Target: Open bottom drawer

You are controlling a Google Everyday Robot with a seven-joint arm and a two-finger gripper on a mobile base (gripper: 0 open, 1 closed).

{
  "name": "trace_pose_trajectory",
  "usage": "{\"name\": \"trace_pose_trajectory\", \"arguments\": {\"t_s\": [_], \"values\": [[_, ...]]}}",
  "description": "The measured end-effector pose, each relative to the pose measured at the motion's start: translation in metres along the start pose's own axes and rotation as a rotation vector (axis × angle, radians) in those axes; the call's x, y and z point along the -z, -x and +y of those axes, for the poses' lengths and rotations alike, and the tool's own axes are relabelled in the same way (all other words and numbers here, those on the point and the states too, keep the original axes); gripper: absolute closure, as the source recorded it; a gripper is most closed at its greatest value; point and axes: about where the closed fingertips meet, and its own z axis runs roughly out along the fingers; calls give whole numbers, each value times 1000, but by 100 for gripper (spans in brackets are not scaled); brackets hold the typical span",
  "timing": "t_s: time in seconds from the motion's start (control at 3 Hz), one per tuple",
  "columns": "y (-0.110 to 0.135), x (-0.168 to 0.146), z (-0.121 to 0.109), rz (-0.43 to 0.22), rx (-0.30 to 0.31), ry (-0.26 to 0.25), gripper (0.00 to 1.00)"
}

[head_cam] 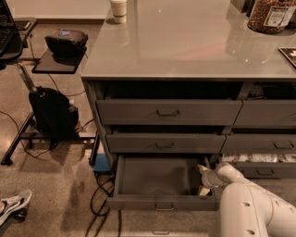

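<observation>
The bottom drawer point(157, 178) of the left stack stands pulled well out, its flat grey inside bare and its small pull handle point(164, 206) centred on the low front. My gripper point(202, 179) reaches into the drawer's right end, just behind the front panel, at the end of my white arm point(252, 208) that comes in from the lower right. Above it the two taller-fronted grey drawers point(167, 112) sit only slightly out.
A right-hand drawer with white items point(259, 158) is partly open beside my arm. A black backpack point(53, 115) and cables point(99, 196) lie on the floor to the left, with a shoe point(11, 206) at lower left. A cup point(119, 10) and a jar point(270, 16) stand on the counter.
</observation>
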Motion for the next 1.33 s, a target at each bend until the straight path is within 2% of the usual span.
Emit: {"name": "trace_pose_trajectory", "arguments": {"t_s": [0.67,1.33], "values": [[-25,7,41,36,31,41,0],[-30,14,51,45,29,32,0]]}}
